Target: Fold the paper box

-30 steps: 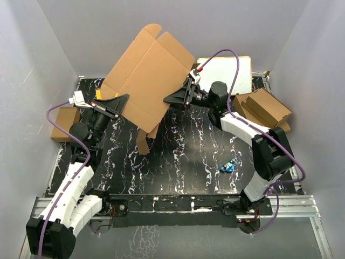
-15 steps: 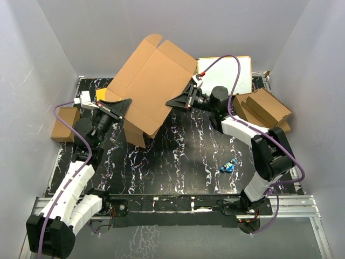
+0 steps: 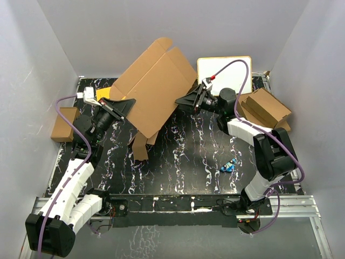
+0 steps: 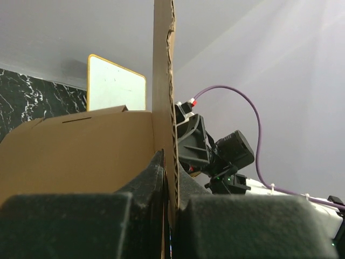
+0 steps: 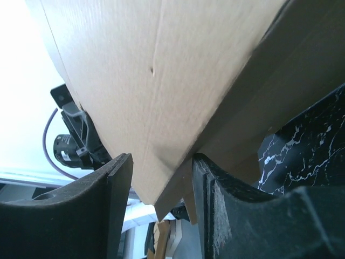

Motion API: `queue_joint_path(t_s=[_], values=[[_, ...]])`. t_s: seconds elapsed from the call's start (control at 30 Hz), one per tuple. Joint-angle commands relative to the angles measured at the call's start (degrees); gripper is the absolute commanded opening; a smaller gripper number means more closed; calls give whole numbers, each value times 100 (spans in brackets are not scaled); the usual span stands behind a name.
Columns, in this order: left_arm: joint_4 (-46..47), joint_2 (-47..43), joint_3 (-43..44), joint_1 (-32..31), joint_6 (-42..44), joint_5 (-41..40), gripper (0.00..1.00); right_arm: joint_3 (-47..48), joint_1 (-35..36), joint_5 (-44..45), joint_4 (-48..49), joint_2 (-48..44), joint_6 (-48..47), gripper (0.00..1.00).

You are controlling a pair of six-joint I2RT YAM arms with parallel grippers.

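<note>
The paper box [image 3: 153, 86], a big flat brown cardboard sheet with flaps, is held tilted above the back of the black marble table [image 3: 183, 162]. My left gripper [image 3: 126, 105] is shut on its left edge; in the left wrist view both fingers [image 4: 145, 183] press the corrugated edge [image 4: 163, 70] of the box. My right gripper [image 3: 183, 102] is at the box's right edge. In the right wrist view its jaws [image 5: 161, 162] stand apart around a corner of the box [image 5: 161, 81], with a gap on the left side. A flap [image 3: 141, 144] hangs down toward the table.
A white board with a yellow rim [image 3: 226, 73] leans at the back right. Folded cardboard pieces [image 3: 264, 110] lie at the right, a small brown box [image 3: 63, 123] at the left, a yellow card [image 3: 103, 93] behind the left gripper. A small blue object [image 3: 228, 165] lies on the table.
The box has shifted to the right and tipped further over, with both grippers moving along with it. The lower flap now hangs closer to the table.
</note>
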Motion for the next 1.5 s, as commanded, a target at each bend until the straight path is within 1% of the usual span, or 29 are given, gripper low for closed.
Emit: queue_joint_path(t_s=[0.0,0.27,0.33,0.43,0.5,0.57,0.63,0.8,1.0,1.03,1.07,1.17,1.23,1.3,1.47], values=[[149,-109,143,-36,-44,480,0,9,-287,157,512,-364,110,52],[201,-89,258,-36,-190,750,0,153,-490,176,393,-238,128,52],[168,-92,280,-37,-185,780,0,228,-513,155,386,-185,126,51],[101,-114,278,-38,-142,765,0,250,-534,151,387,-185,118,42],[98,-115,283,-36,-131,749,0,231,-533,143,434,-179,108,29],[106,-102,288,-36,-132,748,0,212,-531,148,473,-191,106,20],[114,-78,304,-38,-124,748,0,206,-542,151,491,-202,120,14],[80,-37,403,-29,-25,699,0,173,-541,134,519,-234,167,8],[-25,-2,565,-36,143,635,0,133,-558,116,526,-291,210,8],[-36,-2,589,-36,161,627,0,123,-559,116,533,-301,220,9],[-50,0,604,-34,180,613,0,119,-563,102,549,-308,222,14],[-100,-2,666,-27,233,562,0,118,-557,61,532,-333,180,31],[-120,-2,701,-31,256,530,0,110,-559,42,503,-344,166,38],[-114,-3,729,-35,265,505,0,104,-562,11,473,-365,132,42],[-118,-15,770,-36,298,421,0,38,-571,-103,422,-452,20,47]])
